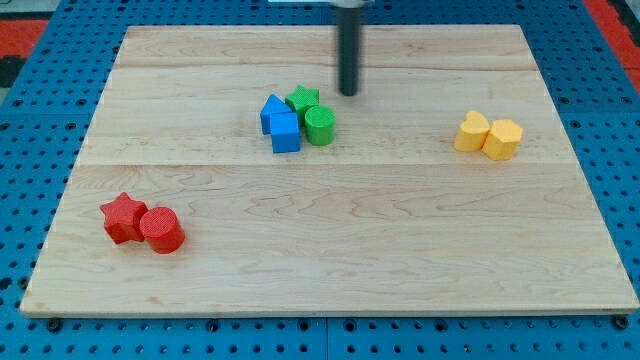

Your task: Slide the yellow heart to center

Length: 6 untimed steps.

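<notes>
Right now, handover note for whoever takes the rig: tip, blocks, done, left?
My tip: on the board near the view's top centre, just right of the green star; contact unclear.
Yellow heart: far right, against another yellow block.
Centre cluster: green star, green cylinder, two blue blocks.
Red star and red cylinder: bottom left.
Done: nothing visible; heart is not at centre.
Left: get the tip to the heart's right, push it left.
</notes>
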{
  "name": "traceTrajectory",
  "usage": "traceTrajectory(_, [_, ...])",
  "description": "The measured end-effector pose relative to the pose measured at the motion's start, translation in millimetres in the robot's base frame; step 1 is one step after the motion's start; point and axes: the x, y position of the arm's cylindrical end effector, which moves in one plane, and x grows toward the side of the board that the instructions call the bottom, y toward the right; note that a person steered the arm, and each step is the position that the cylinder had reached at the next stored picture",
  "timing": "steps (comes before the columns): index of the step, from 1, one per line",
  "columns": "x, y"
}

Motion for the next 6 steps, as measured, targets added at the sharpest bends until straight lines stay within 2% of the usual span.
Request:
traceTrajectory(1, [32.2,104.1])
traceTrajectory(2, [44.3,158.6])
traceTrajectory(3, [71.8,134.3])
traceTrajectory(4, [88.8,74.4])
traceTrajectory(5, [85.0,14.7])
traceTrajectory(6, [101.6,9.2])
